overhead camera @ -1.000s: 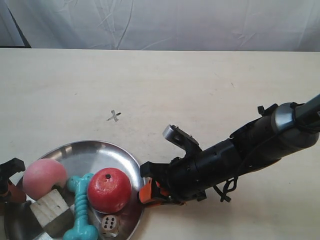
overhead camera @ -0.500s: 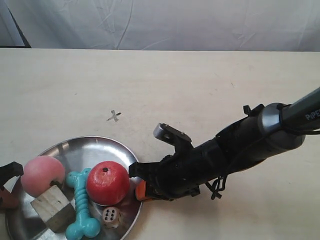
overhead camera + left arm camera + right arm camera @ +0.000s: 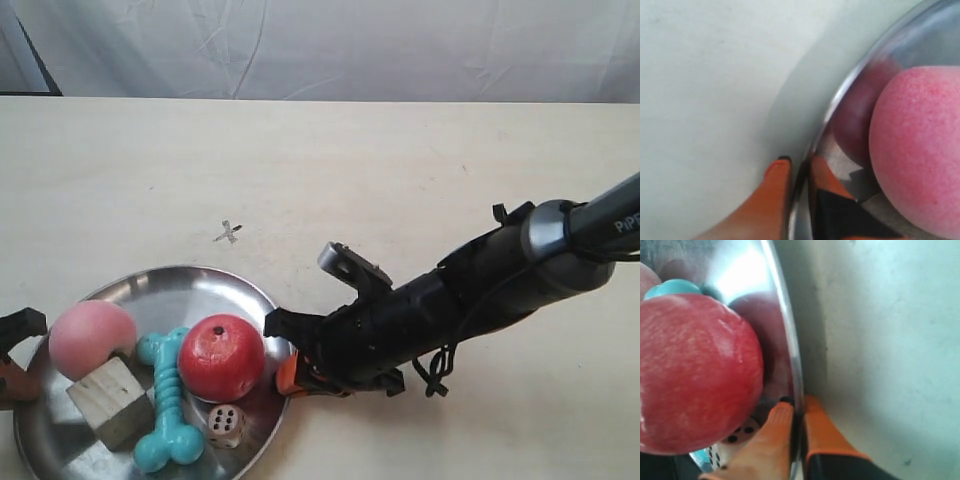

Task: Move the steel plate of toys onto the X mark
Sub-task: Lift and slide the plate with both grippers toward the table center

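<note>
While both pincers grip its rim, the steel plate (image 3: 190,292) sits low in the exterior view, near the front edge of the pale surface (image 3: 400,180). The plate carries all five toys. The pink ball (image 3: 92,340) and the wooden cube (image 3: 107,400) lie toward one side of it. The red ball (image 3: 221,357) and the small die (image 3: 225,425) lie toward the other, with the teal bone (image 3: 167,400) between the two pairs.

Your left pincer (image 3: 800,169) is clenched on the rim beside the pink ball, one orange finger inside the plate and one outside. Your right pincer (image 3: 797,407) is clenched on the opposite rim beside the red ball, in the same way.

The X mark (image 3: 228,232) lies uncovered on the surface, just beyond the plate's rim on the side away from the die, near it but apart.

You appear to be in the carrying step, with the plate held from both sides and not yet over the mark. A shadow under the rim suggests the plate is off the surface, though you cannot be sure.

Next, both arms should travel together toward the mark at a matched pace. Keep the plate level so the balls do not roll, centre it over the cross, then lower it and release.
</note>
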You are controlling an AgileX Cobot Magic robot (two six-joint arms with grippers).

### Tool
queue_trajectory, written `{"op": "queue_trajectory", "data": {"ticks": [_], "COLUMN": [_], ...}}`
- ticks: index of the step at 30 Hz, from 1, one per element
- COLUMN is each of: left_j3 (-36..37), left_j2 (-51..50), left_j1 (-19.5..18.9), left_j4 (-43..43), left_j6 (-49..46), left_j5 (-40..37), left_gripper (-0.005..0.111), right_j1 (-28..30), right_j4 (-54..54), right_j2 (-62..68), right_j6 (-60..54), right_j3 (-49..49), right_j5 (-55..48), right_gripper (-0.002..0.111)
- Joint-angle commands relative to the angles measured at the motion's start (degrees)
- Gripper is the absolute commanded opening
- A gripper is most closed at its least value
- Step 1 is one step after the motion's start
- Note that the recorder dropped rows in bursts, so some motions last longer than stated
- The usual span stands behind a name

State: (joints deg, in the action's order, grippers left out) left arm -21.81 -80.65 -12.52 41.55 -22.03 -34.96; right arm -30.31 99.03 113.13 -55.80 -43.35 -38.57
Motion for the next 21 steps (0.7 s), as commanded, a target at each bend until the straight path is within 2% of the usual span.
{"op": "queue_trajectory", "data": {"ticks": [1,11,16,18,21], "left_j3": [-2.7,-9.1,-13.4,-15.5,-21.5], "left_j2": [-0.2,-1.8,-5.5,-6.9,-11.8], "left_j1": [0.1,0.1,0.8,2.5,7.9], "left_j4": [5.4,6.9,11.1,12.0,12.4], "left_j6": [2.6,5.6,3.9,3.9,4.0], "left_j5": [-6.0,-7.4,-8.2,-6.8,-2.6], "left_gripper": [0.0,0.0,0.0,0.0,0.0], "right_j1": [1.6,2.0,5.0,7.1,11.0], "right_j4": [-4.9,-12.8,-17.7,-19.4,-22.9], "right_j2": [-0.3,-0.3,-0.3,-0.1,1.6], "right_j6": [3.1,12.1,17.3,18.8,22.9], "right_j3": [-3.9,-13.6,-18.0,-19.8,-25.0], "right_j5": [-11.0,-12.9,-13.4,-13.4,-13.6], "right_gripper": [-0.001,-0.001,-0.001,-0.001,-0.001]}}
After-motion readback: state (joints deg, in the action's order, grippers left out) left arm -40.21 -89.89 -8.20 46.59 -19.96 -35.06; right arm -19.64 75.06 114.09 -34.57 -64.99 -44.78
